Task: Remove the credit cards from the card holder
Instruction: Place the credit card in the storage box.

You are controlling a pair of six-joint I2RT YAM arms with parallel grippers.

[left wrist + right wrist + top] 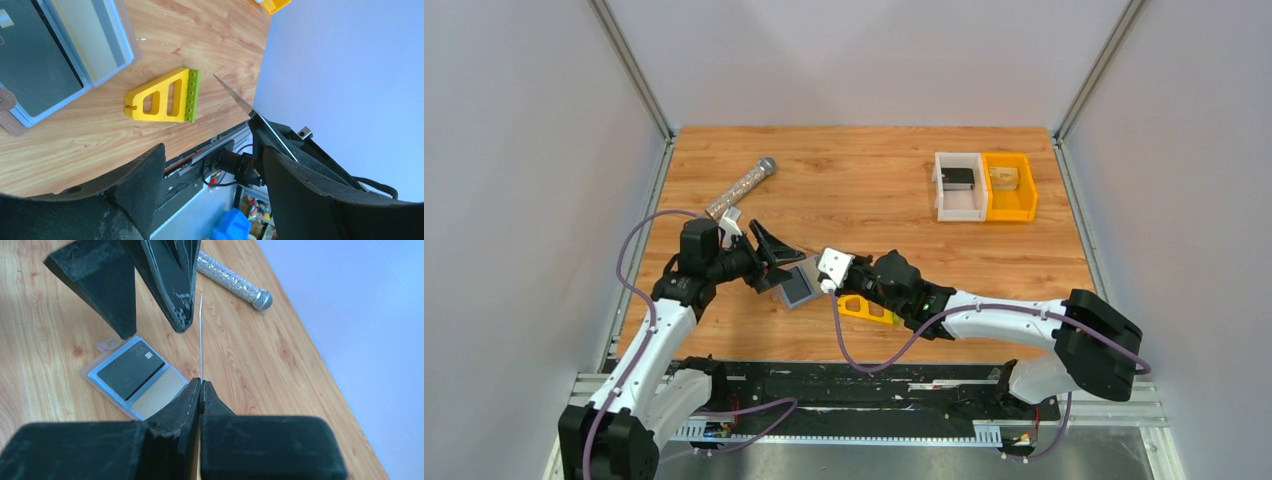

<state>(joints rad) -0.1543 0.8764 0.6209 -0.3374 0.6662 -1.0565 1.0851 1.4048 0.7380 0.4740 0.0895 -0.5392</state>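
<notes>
**Right gripper [201, 387] clamped on one card; left gripper [152, 331] open**

Check the right gripper first. Its jaws are pressed together on one end of a thin credit card [201, 335]. The card shows edge-on, sticks out roughly level toward the left gripper, and is clear of the slots. The left gripper's fingers stand wide apart over the holder's tab end and grasp nothing. The lifted card sits just beside one of those fingers, and you cannot tell whether they touch.

The holder lies open and flat on the table [260, 365]. Two cards sit in its slots: a black card [131, 371] and, beside it, a tan card [157, 395]. A yellow-and-green frame [162, 97] lies near the holder on the right arm's side. A glittery silver rod [232, 277] lies well beyond the holder.

Likely faults from this point:

1. **Card slip or pivot.** The grip appears to take only a narrow strip of the card, so a quick swing could rotate it or drop it.
2. **Collision.** The open left fingers are close to the card, and moving either arm across could knock it loose.
3. **Holder drag.** Nothing pins the holder, so pulling the next card may slide or lift the whole holder.
4. **Drop zone.** A card released over the holder would hide the two cards not yet removed.

**Legible marking:** "VIP" is printed on the black card, with a small pale chip-like mark beside it. No other writing can be read.
</notes>
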